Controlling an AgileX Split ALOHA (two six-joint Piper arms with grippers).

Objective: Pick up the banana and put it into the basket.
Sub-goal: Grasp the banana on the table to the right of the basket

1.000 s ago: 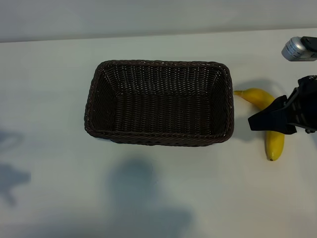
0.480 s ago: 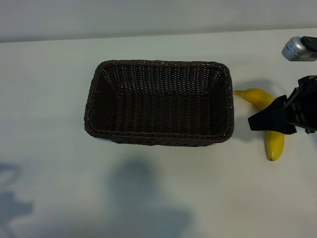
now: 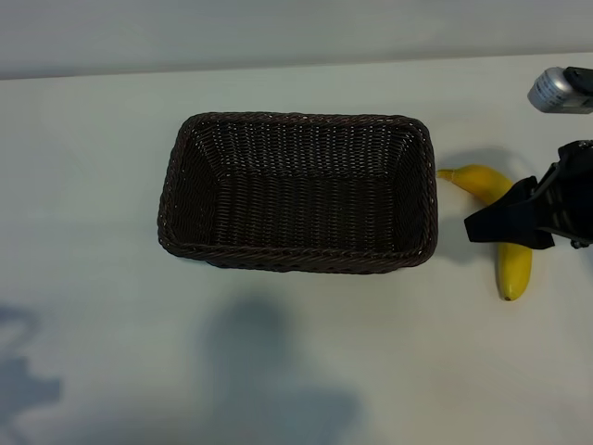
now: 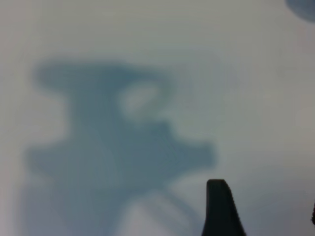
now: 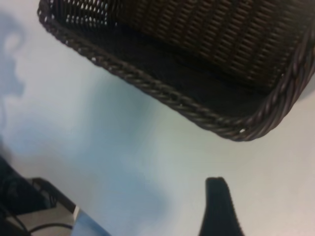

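one banana (image 3: 512, 269) lies under right pincer (image 3: 482, 227), beside basket (image 3: 296, 193).

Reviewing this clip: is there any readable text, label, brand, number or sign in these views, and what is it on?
None: no view shows readable text.
The basket is plain dark wicker with no tag.
The banana has no sticker on the skin that shows; its middle is hidden under the right gripper.
The table is bare white, unmarked.
The grey object at the exterior view's right edge shows no legible marking.

overhead exterior, close wrist views (both share basket (image 3: 296, 192))
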